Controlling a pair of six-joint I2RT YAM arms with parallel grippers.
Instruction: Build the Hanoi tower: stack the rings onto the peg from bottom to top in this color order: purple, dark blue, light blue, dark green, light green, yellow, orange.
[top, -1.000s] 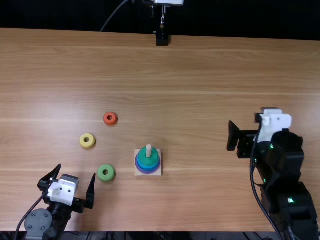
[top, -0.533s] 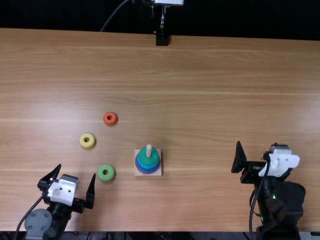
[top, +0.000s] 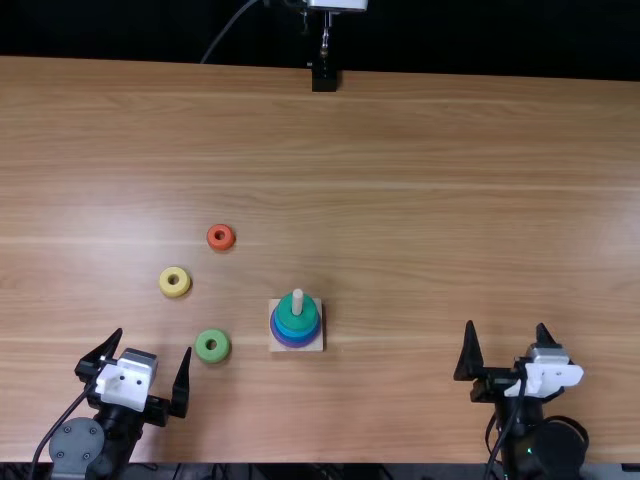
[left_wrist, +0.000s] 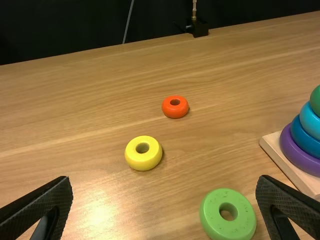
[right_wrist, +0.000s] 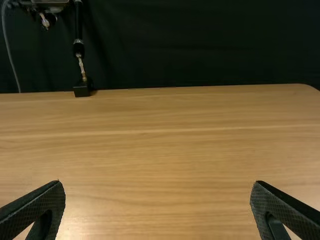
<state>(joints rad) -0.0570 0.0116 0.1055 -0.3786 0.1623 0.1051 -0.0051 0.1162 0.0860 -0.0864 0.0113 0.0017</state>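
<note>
At the near left, my left gripper (top: 148, 372) is open and holds nothing; my right gripper (top: 506, 346) stands open at the near right. The wooden base (top: 312, 344) carries purple (left_wrist: 300, 152), dark blue (left_wrist: 306, 136), light blue (left_wrist: 311, 120) and dark green (top: 297, 318) rings around its peg (top: 297, 301). Left of it lie the light green ring (top: 203, 347), yellow ring (top: 168, 283) and orange ring (top: 214, 240), flat on the table. In the left wrist view, my left gripper (left_wrist: 165, 192) has the light green ring (left_wrist: 216, 220) near one finger. My right gripper (right_wrist: 157, 192) has only table between its fingers.
The wooden table (top: 400, 180) extends far behind the rings. At its far edge a black clamp (top: 324, 77) holds a metal stand.
My right arm has drawn back toward the table's near edge, and its gripper has turned to point away from that edge. The left arm and the rings have stayed put.
</note>
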